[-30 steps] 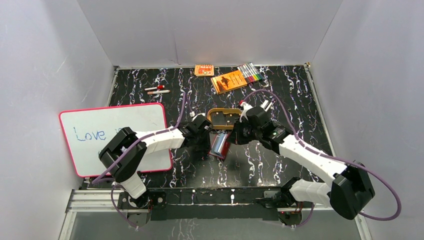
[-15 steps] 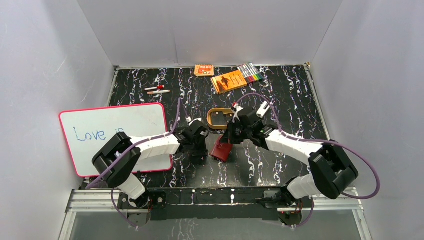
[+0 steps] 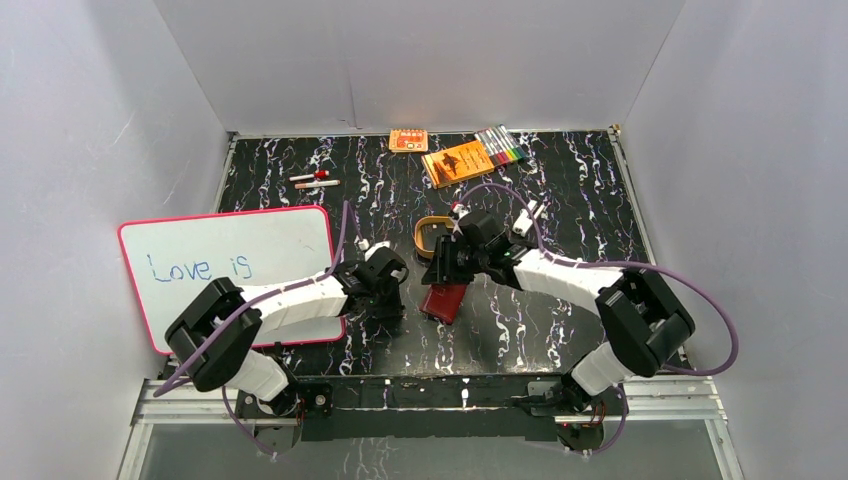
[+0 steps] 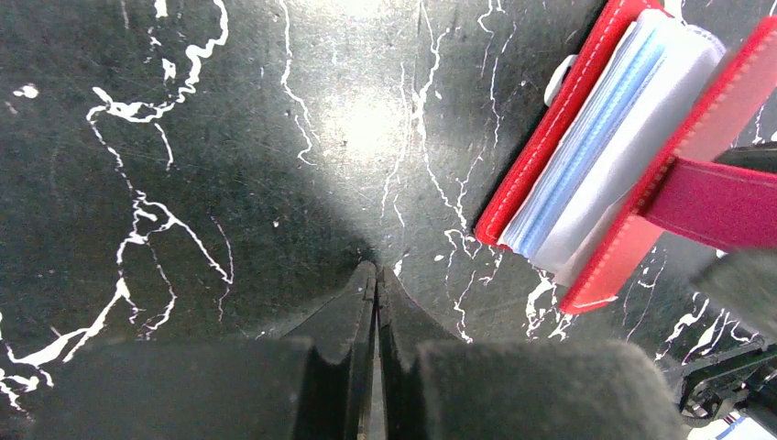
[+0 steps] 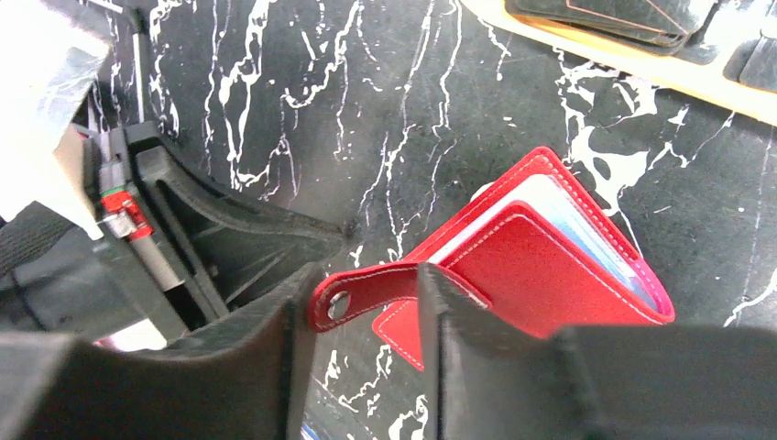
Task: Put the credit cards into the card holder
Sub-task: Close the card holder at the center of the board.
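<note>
I see right gripper (image 5: 362,302) open at the card holder (image 5: 541,266) snap tab; left gripper (image 4: 376,284) closed, empty, just beside it.

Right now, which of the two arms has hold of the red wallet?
Neither: the right arm's open jaws straddle the red wallet at its snap tab. The left arm's jaws are pressed shut on nothing, beside the wallet.

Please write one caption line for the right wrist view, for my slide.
Right gripper open at the snap tab of the red card holder, sleeves visible, on the black marbled table.
</note>
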Action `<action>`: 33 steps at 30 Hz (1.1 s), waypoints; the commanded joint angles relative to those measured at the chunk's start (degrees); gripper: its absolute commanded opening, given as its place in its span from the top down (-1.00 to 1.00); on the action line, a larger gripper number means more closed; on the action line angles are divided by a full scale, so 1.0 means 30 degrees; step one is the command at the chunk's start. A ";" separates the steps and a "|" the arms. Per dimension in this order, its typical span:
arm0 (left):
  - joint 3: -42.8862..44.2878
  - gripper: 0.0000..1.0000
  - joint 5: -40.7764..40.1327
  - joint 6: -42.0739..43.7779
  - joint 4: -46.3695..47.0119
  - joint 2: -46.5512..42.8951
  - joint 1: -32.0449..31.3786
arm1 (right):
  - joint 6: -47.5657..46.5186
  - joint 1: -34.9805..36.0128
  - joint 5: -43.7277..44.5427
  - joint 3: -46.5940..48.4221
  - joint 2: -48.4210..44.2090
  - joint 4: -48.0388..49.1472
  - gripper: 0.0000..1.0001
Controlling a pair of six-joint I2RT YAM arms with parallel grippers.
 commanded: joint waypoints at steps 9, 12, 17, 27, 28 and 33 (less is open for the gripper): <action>0.1001 0.98 -0.1741 0.0821 -0.1153 -0.0974 -0.0011 | -0.0760 0.0030 0.1690 0.1406 -0.5572 -0.5234 -0.38; 0.1420 0.98 -0.1828 0.1056 -0.1177 -0.0738 0.0121 | -0.0542 0.0043 0.2482 0.0288 -0.7280 -0.6098 -0.38; 0.1909 0.96 -0.1389 0.1375 -0.0437 0.0013 0.0781 | 0.1467 0.0018 0.2839 -0.3099 -0.8921 -0.5148 -0.19; 0.1084 1.00 0.2856 0.1247 0.2970 0.1667 0.1099 | 0.4931 0.0003 0.3793 -0.4976 -0.6464 -0.1357 0.07; 0.0963 1.00 0.3038 0.1263 0.3120 0.1768 0.1101 | 0.5032 -0.0053 0.3997 -0.4869 -0.6115 -0.1395 0.08; 0.0273 1.00 0.3466 0.1130 0.3535 0.1832 0.1086 | 0.5197 -0.0213 0.4118 -0.4577 -0.4473 -0.0995 0.05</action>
